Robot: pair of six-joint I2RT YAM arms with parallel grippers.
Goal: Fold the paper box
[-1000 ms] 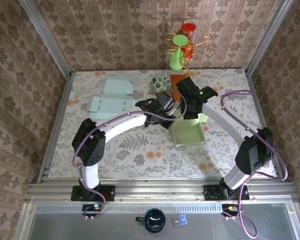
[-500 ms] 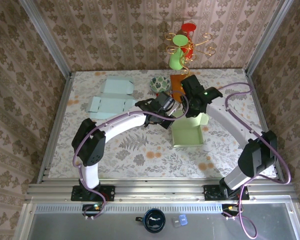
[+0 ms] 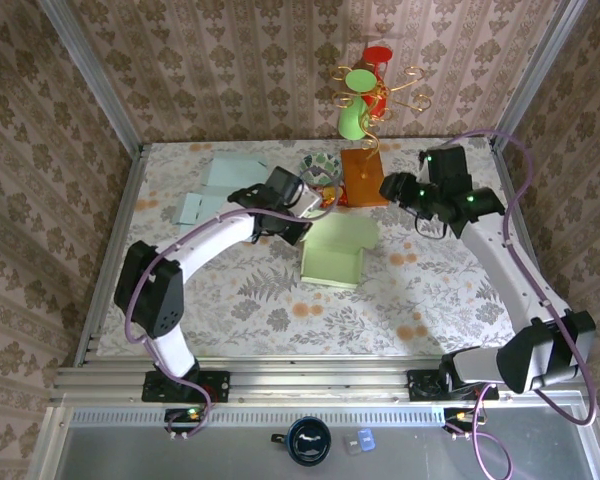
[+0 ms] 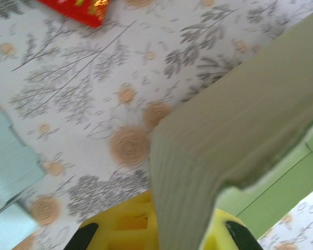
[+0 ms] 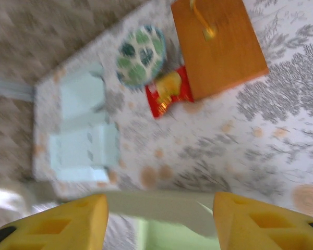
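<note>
"Green card, thin and light by the look of it," says the first watcher. "The paper box (image 3: 332, 262) sits open-topped near the middle of the surface (image 3: 240, 300), and the left claw (image 3: 302, 212) is clamped on its wall at the ten o'clock corner."

"The left wrist view agrees," says the second. "That wall runs down between the yellow fingers (image 4: 112, 237), which are closed on it. And the right claw (image 3: 392, 188)?"

"It hangs at two o'clock from the box, apart from it. Its jaws are spread with nothing between them."

"How will the box handle?"

"It probably weighs next to nothing, so a push from one side would likely slide it across the cloth. The panels look stiff enough, but the creases will give, and a hard pinch could dent the card. The best hold is probably a panel edge close to a crease, with the other claw steadying the opposite wall."

"What about the rest of the surface?"

"It has a floral cloth. Pale blue flat blanks (image 3: 220, 190) lie at ten o'clock. A patterned bowl (image 3: 320, 165) sits at twelve with a red packet (image 3: 326, 197) just beside it. The orange base (image 3: 362, 178) of a cup stand is at one o'clock."

"And the room?"

"Damask wallpaper (image 3: 210, 70) covers three sides, and aluminium rails (image 3: 115, 220) edge the surface."
</note>
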